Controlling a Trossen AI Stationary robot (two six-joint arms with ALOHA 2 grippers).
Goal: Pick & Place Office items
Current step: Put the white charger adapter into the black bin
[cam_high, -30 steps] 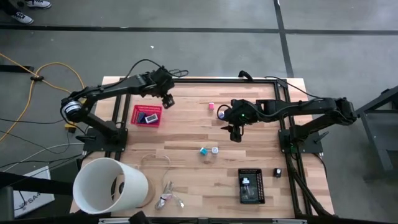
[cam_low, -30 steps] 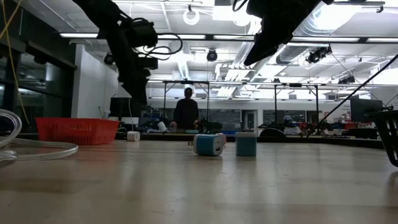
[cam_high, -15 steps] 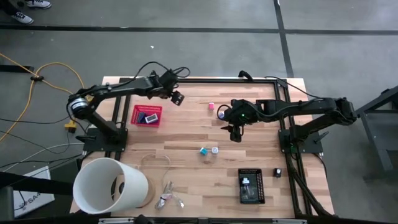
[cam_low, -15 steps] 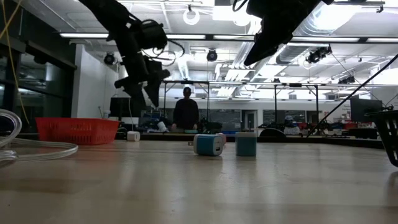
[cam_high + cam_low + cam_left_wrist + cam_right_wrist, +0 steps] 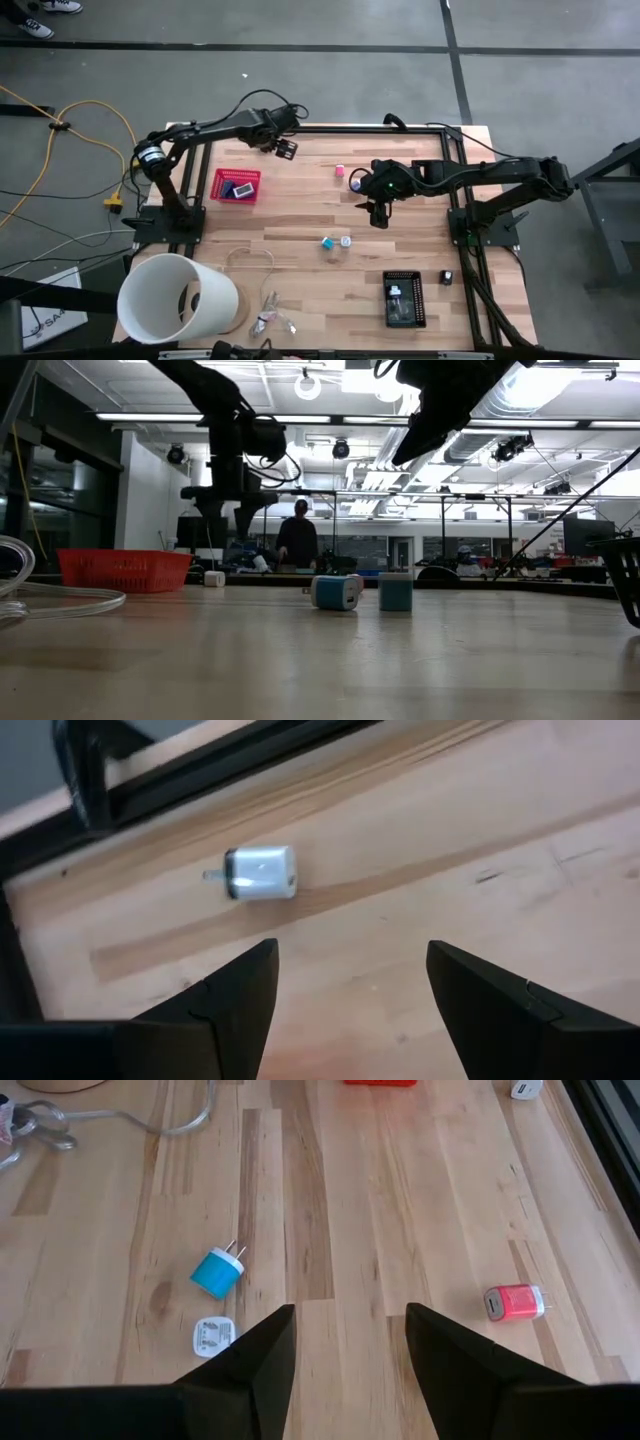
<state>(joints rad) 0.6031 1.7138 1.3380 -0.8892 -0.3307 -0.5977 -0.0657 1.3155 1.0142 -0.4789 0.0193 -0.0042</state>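
Near the table's far edge, left gripper (image 5: pixel 287 149) has swung past the red basket (image 5: pixel 238 186), fingers wide, empty, lining up a white charger (image 5: pixel 260 874). Right gripper (image 5: pixel 378 213) waits mid-table, open, empty.

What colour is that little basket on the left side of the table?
The basket is red, clearest in the high view.

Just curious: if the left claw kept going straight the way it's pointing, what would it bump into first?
Probably the small white plug block lying ahead of the open left gripper, near the table's black frame; depth is uncertain.
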